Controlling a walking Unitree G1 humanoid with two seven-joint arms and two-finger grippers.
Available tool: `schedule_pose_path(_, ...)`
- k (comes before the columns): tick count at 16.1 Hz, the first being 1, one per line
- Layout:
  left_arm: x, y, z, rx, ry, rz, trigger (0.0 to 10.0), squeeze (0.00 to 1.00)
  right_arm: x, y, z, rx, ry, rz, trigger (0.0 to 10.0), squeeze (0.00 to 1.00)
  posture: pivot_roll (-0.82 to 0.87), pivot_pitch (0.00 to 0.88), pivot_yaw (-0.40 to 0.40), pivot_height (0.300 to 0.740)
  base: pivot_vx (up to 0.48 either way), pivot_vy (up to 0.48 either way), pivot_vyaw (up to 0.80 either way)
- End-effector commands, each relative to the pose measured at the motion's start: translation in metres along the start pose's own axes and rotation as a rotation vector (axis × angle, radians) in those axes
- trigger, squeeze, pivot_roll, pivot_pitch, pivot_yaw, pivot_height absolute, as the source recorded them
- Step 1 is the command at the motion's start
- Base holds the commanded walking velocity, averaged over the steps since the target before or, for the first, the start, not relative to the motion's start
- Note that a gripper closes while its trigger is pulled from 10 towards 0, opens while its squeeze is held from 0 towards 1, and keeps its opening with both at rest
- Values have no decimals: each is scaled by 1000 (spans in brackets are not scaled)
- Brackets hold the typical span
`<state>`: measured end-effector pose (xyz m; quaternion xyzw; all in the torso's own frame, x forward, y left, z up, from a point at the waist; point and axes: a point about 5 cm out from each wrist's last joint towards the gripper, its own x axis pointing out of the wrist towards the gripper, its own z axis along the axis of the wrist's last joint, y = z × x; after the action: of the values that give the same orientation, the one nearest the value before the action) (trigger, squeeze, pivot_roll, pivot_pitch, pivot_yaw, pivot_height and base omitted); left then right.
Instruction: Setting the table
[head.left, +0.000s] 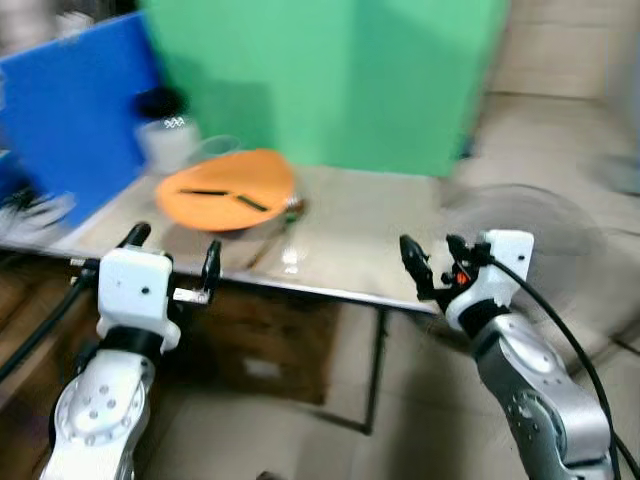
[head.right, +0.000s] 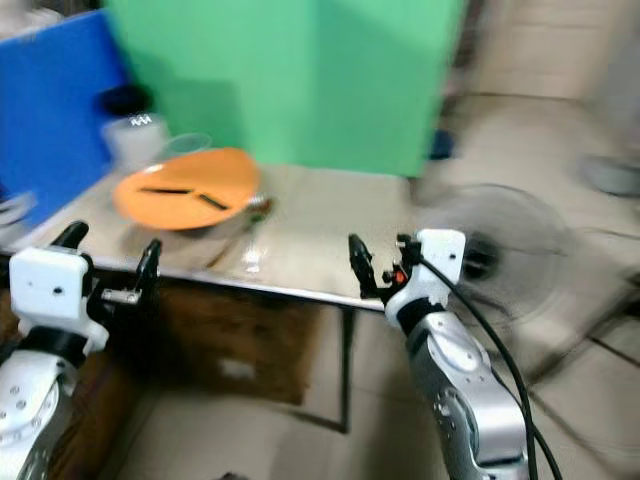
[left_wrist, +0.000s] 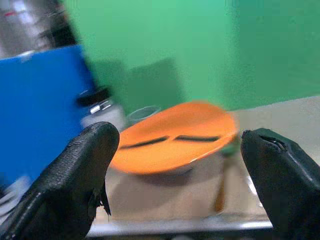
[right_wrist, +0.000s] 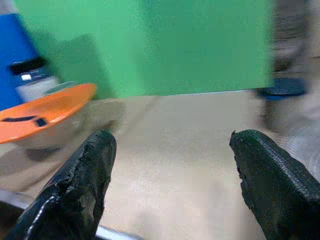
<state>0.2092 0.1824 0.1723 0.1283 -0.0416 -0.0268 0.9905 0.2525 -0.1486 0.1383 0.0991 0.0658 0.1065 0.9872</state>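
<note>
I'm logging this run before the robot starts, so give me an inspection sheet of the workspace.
Surface: pale table, metal-edged, blurred.
Job's things: orange plate with dark strips on it; a utensil beside it, too blurred to name.
Clutter: white jar with black lid and a glass bowl behind the plate.
Grippers: left gripper and right gripper open, empty, held at the table's near edge.
Cables: black cable along the right arm.
Surroundings: green screen, blue panel, standing fan.

Both hands (head.left: 172, 255) (head.left: 432, 262) raised, fingers apart
</note>
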Motion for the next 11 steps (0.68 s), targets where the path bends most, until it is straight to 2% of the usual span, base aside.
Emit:
schedule_pose_path(1,1,0,1,-5,-1,-13,10000,0,1,-1,7,1,-19,-1,10000,0,-8,0,67,740,0,405,-800)
schedule_pose_path(11,1,1,1,-27,11,-20,10000,0,5,4,6,28,10,2,10000,0,5,0,58,740,0,425,-800)
